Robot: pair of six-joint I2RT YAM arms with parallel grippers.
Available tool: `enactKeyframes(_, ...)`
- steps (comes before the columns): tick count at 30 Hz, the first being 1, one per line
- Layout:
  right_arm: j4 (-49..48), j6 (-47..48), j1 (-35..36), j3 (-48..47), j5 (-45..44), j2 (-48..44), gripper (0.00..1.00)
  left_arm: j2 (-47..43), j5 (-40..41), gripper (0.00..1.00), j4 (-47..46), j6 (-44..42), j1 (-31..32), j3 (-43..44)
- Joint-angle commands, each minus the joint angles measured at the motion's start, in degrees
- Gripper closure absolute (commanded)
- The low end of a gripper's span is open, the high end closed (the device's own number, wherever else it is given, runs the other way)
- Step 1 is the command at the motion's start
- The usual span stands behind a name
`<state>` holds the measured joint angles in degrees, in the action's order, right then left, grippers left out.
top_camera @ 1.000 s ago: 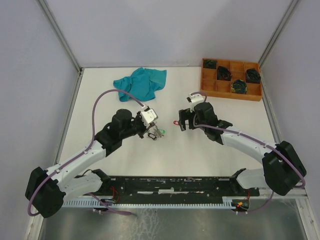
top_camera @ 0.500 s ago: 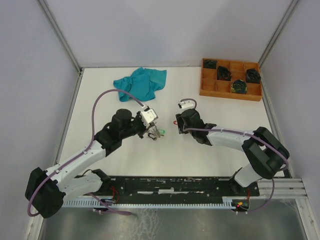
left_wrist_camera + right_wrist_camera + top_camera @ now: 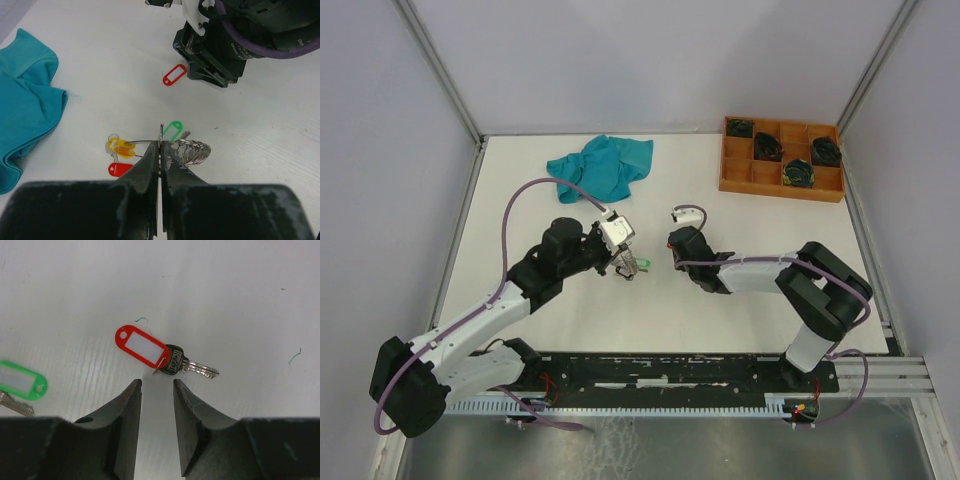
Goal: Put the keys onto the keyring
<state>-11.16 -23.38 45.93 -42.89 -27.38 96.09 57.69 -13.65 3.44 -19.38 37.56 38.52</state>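
My left gripper [image 3: 161, 143] is shut on the thin silvery wire of the keyring [image 3: 142, 142], well above the table. A yellow piece [image 3: 121, 147] sits on the wire at its left. By the ring are a green-tagged key [image 3: 173, 131], a red tag [image 3: 120, 169] and a bunch of small steel rings [image 3: 194, 150]. My right gripper [image 3: 157, 385] hovers low over a separate red-tagged key [image 3: 170, 361] that lies flat on the table just ahead of its fingertips [image 3: 132, 390]. Its jaws stand a little apart with nothing between them. The top view shows both grippers [image 3: 625, 262] [image 3: 676, 246] close together at mid-table.
A crumpled teal cloth [image 3: 601, 166] lies at the back left. At the back right stands an orange compartment tray [image 3: 748, 172] holding dark coiled bundles. The green tag [image 3: 19, 380] shows at the left edge of the right wrist view.
My right arm has swung left and down over the red-tagged key, and its jaws have narrowed from wide open. The left arm and keyring have not moved.
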Motion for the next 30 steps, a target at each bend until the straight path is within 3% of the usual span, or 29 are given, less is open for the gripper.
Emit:
enactKeyframes(1,-3.6,-2.0,0.7,-3.5,-3.7,1.9,0.61,-1.2,-0.6,0.97,-2.0,-0.8,-0.4,2.8)
enactKeyframes(14,-3.0,-3.0,0.9,-5.5,-6.8,5.8,0.72,-1.4,-0.9,0.97,-2.0,-0.8,-0.4,2.8)
enactKeyframes(18,-2.6,-2.5,1.0,-5.6,-6.9,5.7,0.8,-1.4,-0.9,0.97,-2.0,-0.8,-0.3,2.8)
enactKeyframes(20,-1.2,-1.8,1.0,-5.9,-6.9,5.0,0.89,-1.5,-0.9,0.97,-1.9,-0.8,-0.4,2.8)
enactKeyframes(24,4.8,-0.6,0.9,-6.3,-6.6,1.1,0.99,-1.6,-0.9,0.97,-1.9,-0.8,-0.4,2.8)
enactKeyframes(30,24.1,1.0,0.5,-10.1,-1.3,-5.3,0.99,-1.8,-1.1,0.97,-1.6,-0.8,-0.4,3.0)
